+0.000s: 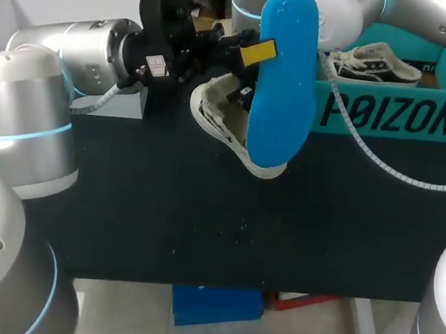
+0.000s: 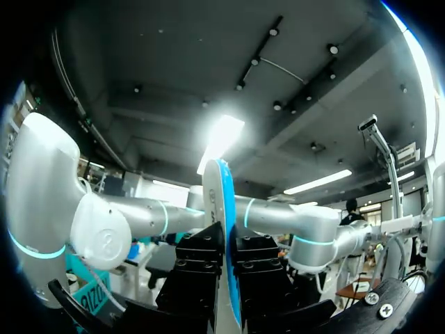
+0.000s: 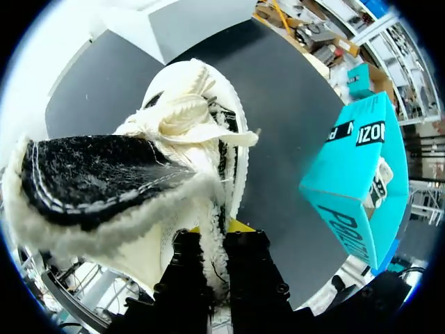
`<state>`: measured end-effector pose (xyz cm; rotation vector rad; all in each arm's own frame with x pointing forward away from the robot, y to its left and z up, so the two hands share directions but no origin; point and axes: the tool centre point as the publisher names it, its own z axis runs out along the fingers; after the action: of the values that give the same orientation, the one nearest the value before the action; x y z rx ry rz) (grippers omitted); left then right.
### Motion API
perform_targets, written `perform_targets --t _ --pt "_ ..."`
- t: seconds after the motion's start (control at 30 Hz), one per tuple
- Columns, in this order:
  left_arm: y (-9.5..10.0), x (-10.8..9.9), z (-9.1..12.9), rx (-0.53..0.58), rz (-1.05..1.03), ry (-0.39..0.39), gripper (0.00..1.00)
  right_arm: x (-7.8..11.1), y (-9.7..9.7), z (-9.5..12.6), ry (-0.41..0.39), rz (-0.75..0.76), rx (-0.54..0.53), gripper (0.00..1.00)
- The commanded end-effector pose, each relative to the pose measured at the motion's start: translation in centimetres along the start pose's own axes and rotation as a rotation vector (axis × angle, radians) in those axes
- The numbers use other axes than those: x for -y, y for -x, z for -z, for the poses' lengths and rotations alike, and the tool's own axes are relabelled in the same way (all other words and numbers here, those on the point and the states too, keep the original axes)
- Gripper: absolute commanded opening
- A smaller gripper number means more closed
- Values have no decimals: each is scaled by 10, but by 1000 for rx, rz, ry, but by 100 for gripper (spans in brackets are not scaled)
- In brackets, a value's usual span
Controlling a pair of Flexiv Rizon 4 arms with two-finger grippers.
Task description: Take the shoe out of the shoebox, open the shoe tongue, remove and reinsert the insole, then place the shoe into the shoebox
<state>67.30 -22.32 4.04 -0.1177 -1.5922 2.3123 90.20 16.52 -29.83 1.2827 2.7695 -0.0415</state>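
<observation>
Blue insole held up over the white shoe.
The left gripper pinches the insole; the right gripper pinches the shoe's edge.

left pincer, right pincer: both clamped

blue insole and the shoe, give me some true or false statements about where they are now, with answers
1. The blue foam insole is out of the white frayed sneaker, clamped in the left arm's jaws. True.
2. The white frayed sneaker lies inside the teal cardboard shoebox. False: it is outside the box, over the black table, with the right arm's jaws pinching its side wall.
3. A second sneaker sits in the shoebox. True.
4. The insole lies flat on the table. False: it is held up in the air, above the sneaker.
</observation>
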Motion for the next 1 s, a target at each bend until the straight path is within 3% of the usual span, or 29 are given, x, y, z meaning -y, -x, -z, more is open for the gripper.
perform_targets --t 0.03,0.17,0.33,0.63,1.0 --pt "0 -1 0 -1 -2 -1 0 -2 3 -6 -13 -779 29 0" --pt "0 -1 0 -1 -2 -1 0 0 10 -12 -42 -930 99 0" --pt "0 -1 0 -1 -2 -1 0 0 9 -18 -60 -966 122 0" --pt "0 -1 0 -1 -2 -1 0 0 -3 -36 -61 -936 145 0" --pt "0 -1 0 -1 -2 -1 0 2 -23 -79 -50 -866 122 0"
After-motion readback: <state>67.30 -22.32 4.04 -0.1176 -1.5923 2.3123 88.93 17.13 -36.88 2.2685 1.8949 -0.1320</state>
